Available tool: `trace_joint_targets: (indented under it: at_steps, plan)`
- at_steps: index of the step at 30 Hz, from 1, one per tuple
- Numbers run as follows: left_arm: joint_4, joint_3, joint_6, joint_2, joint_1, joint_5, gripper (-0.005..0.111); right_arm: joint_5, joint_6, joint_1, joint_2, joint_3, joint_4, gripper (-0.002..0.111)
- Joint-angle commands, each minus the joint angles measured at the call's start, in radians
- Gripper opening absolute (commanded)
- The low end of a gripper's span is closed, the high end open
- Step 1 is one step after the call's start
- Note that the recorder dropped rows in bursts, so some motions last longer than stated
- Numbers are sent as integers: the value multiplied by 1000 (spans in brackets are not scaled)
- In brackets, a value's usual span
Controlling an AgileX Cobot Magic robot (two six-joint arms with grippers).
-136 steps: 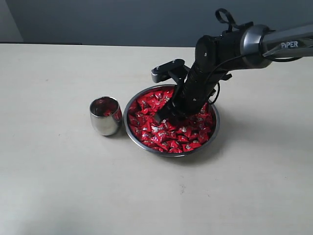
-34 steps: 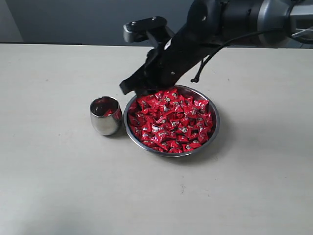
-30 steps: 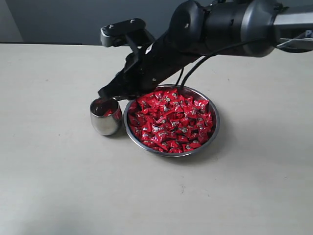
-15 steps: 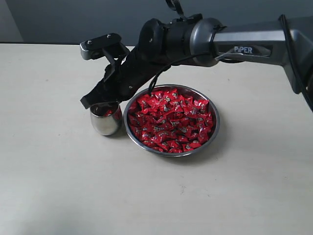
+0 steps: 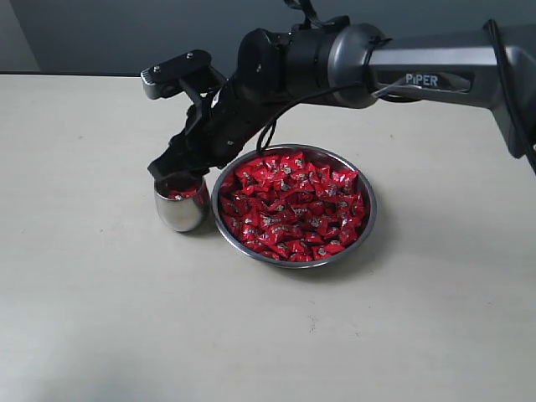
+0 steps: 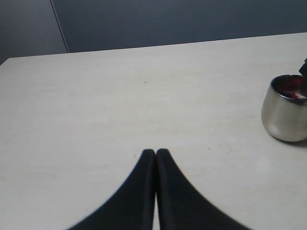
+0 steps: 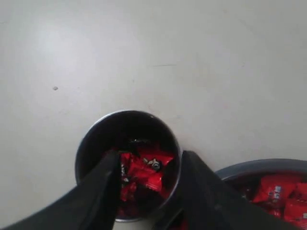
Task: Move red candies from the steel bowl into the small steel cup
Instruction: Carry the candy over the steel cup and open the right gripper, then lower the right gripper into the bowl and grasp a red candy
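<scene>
The steel bowl (image 5: 369,219) holds many red candies (image 5: 293,205) heaped to its rim. Just left of it stands the small steel cup (image 5: 179,213), with a few red candies (image 7: 144,173) lying inside. My right gripper (image 5: 172,170) reaches across and hovers right over the cup's mouth. In the right wrist view its jaws (image 7: 147,165) stand apart on either side of the cup's opening (image 7: 93,132), open, with the candies below them. My left gripper (image 6: 156,151) is shut and empty, well above bare table, with the cup (image 6: 285,116) off to one side of it.
The bowl's rim (image 7: 259,165) and some of its candies (image 7: 280,194) show at the edge of the right wrist view. The pale table (image 5: 100,318) stretches around both vessels. A dark wall (image 5: 126,33) runs along the table's far edge.
My right gripper rose out of the bowl and swung left until it stood over the cup. In the last half second it rose slightly above the cup's mouth.
</scene>
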Motion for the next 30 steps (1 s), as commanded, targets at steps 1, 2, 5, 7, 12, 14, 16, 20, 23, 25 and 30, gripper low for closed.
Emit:
trace_joint_targets:
  at_steps: [1,2,5,7,12,14,16,20,23,25,30]
  plan:
    - [2,-8,-2,-5,-8,-5,0,8,4,0,-31,-5,-11,39]
    - [2,-8,-2,-5,-8,-5,0,11,4,0,-37,-5,-11,39]
    - [2,-8,-2,-5,-8,-5,0,33,4,0,-54,-5,-15,39]
    - [2,-8,-2,-5,-8,-5,0,58,5,0,-64,-5,-34,39]
    - [2,-8,-2,-5,-8,-5,0,149,126,0,-95,-5,-182,39]
    - [2,-8,-2,-5,-8,-5,0,170,168,0,-106,1,-232,39]
    - [2,-8,-2,-5,-8,-5,0,169,180,0,-121,21,-252,39]
    - [2,-8,-2,-5,-8,-5,0,156,189,0,-163,88,-284,39]
    - [2,-8,-2,-5,-8,-5,0,145,219,0,-198,148,-317,39]
    - [2,-8,-2,-5,-8,-5,0,131,239,0,-223,190,-342,39]
    - [2,-8,-2,-5,-8,-5,0,55,372,-9,-303,330,-477,39]
